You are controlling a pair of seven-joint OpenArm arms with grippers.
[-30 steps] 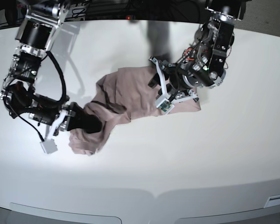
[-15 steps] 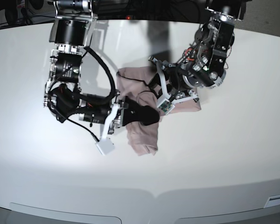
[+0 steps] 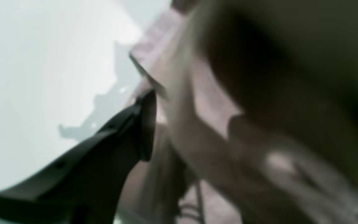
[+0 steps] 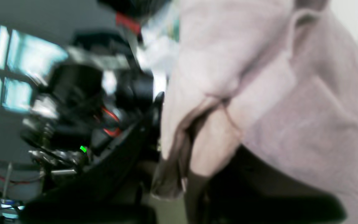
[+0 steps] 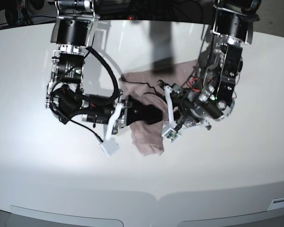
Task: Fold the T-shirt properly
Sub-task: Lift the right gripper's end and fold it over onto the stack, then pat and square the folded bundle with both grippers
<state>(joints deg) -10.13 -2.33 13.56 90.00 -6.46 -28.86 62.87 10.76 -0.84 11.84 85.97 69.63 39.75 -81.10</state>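
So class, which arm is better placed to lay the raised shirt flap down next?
Right, probably. The right gripper is shut on the T-shirt, with a flap hanging from it over the table. The left gripper sits beside it, with no clear hold showing.

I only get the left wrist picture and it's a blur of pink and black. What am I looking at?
Observer: A pink T-shirt, bunched up on a white table, with two arms meeting over it.
Visitor: Is anything holding it?
Observer: Yes, the right end effector is shut on a fold of the cloth.
Visitor: Is the whole shirt off the table?
Observer: No, in the base view part of it lies behind the arms and part hangs from the grip.
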